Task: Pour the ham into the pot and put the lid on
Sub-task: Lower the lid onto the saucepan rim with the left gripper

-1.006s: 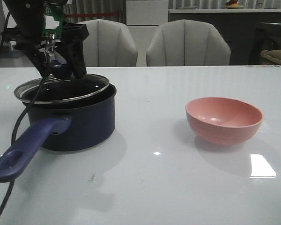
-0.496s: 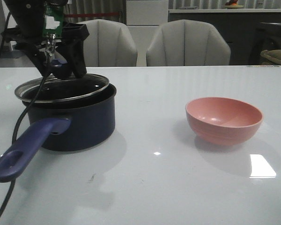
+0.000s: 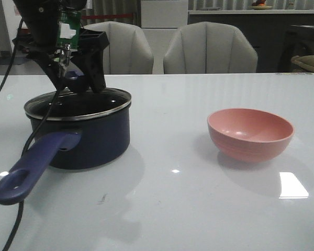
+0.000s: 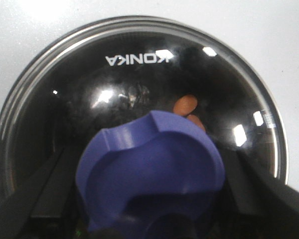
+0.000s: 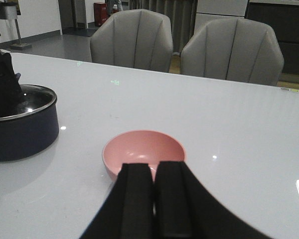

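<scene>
Now the lid (image 3: 77, 102) is seated level on the rim of the pot (image 3: 81, 137), and its blue knob (image 4: 150, 172) is pinched between the fingers of the left gripper (image 3: 76, 78), which stands directly above it. Through the glass, just beyond the knob, orange-pink bits of ham (image 4: 186, 104) are seen lying on the dark bottom. The pot's long handle (image 3: 34, 163) is pointed away from the gripper, toward the near table edge. Well to the right, the pink bowl (image 3: 250, 134) is set on the white table (image 3: 172, 209). On the near side of that bowl, the right gripper (image 5: 153, 199) is held with its fingers pressed together, nothing between them.
</scene>
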